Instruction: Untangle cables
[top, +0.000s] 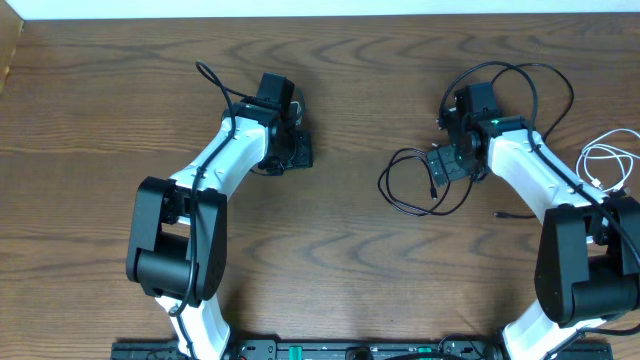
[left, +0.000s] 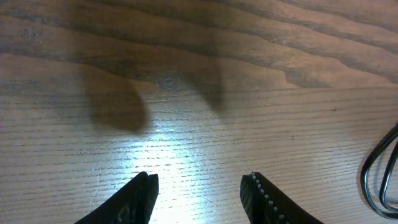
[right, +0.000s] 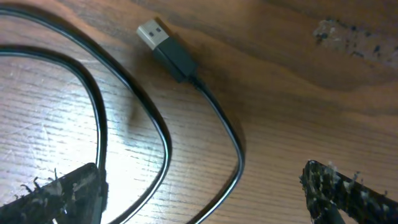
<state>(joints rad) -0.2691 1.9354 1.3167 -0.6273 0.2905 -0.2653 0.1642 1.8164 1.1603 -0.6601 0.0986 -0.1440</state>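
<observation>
A black cable lies in loose loops on the wooden table, just left of my right gripper. In the right wrist view its strands run between my open right gripper's fingers, and its USB plug lies ahead. The jaws hold nothing. A white cable is bundled at the right edge. My left gripper is open and empty over bare wood. A thin black cable loop shows at the right edge of its wrist view. That loop is mostly in plain view overhead.
A small black plug end lies by the right arm's forearm. Thick black arm wires arc behind the right wrist. The table's back edge meets a white wall.
</observation>
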